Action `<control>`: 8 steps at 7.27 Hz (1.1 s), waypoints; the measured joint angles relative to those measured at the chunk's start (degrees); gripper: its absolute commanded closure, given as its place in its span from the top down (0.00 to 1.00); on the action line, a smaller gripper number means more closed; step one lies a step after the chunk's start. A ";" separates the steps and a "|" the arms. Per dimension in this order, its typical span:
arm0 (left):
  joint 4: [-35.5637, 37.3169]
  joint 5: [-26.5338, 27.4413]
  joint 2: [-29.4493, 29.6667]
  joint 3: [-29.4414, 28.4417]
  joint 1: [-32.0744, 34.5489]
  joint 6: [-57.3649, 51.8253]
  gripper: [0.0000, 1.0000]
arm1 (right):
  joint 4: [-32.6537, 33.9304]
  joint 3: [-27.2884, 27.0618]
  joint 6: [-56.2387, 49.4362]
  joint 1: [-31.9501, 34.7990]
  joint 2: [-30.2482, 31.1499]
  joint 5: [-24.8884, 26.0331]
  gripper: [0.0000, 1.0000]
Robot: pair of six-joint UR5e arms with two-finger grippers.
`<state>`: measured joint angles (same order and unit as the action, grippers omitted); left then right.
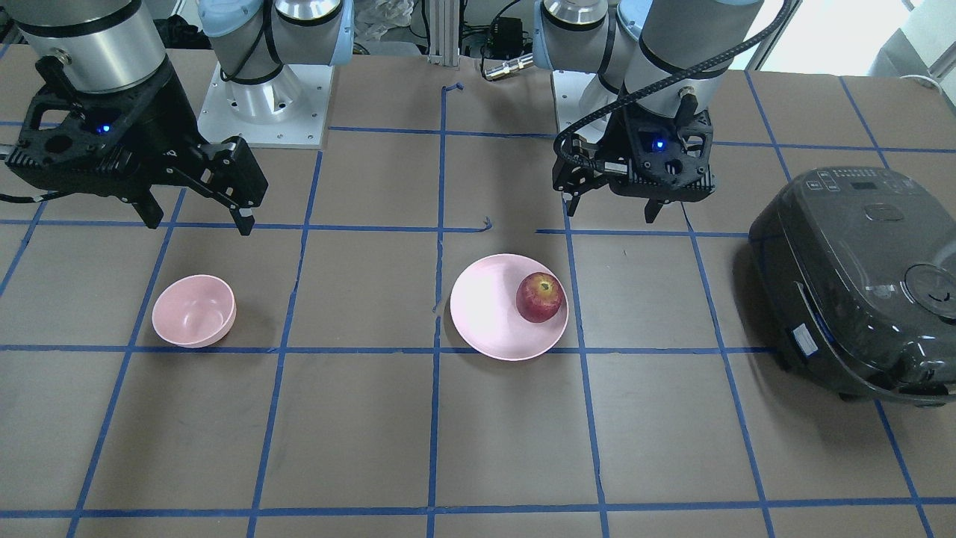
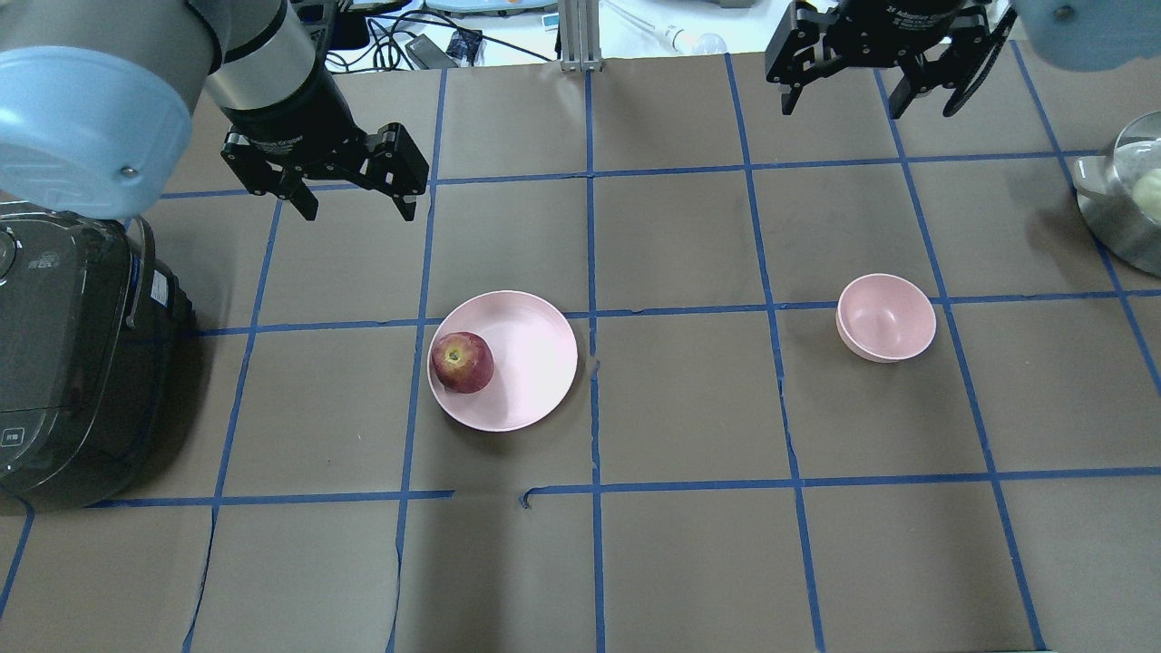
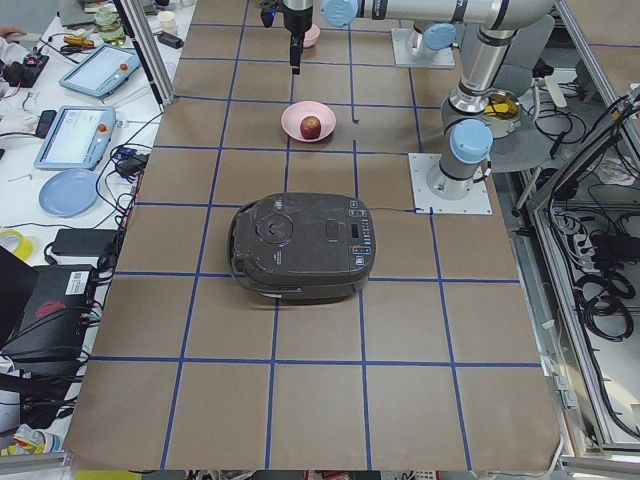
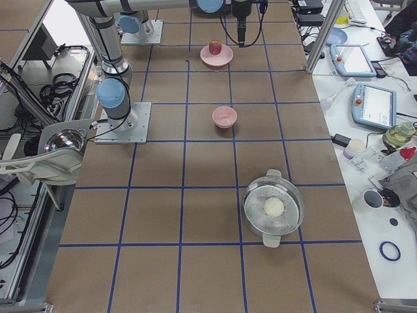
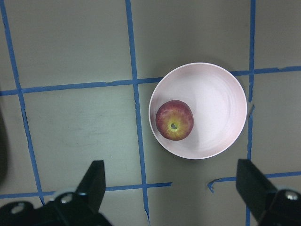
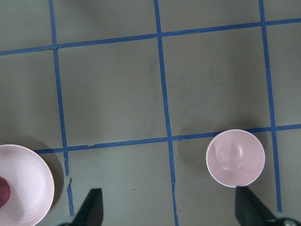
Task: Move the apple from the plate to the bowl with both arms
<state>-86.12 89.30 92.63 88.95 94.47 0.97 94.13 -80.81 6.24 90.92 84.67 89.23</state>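
Observation:
The red apple lies on the pale-pink plate, at the edge nearer my left arm; both show in the overhead view, apple and plate. The left wrist view looks straight down on the apple and plate. My left gripper hangs open and empty above the table, behind the plate. The small pink bowl stands empty on the robot's right side. My right gripper is open and empty, raised behind the bowl.
A dark rice cooker stands at the table's left end, close to the left arm. A steel pot holding a pale round thing stands at the far right end. Blue tape lines grid the brown table.

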 measured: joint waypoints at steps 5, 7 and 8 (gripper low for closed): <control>0.17 0.15 -0.03 0.08 -0.07 -0.96 1.00 | 0.08 -0.04 0.00 0.04 -0.10 0.06 1.00; 0.66 0.15 -0.12 0.57 -0.09 -2.09 1.00 | 0.14 -0.05 0.00 0.04 -0.20 -0.03 1.00; 0.93 0.17 -0.09 1.28 -0.09 -2.69 1.00 | 0.26 -0.05 0.00 0.04 -0.25 -0.05 1.00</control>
<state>-85.19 89.46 92.54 90.23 94.38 -1.72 94.39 -80.86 6.24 90.97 84.42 89.18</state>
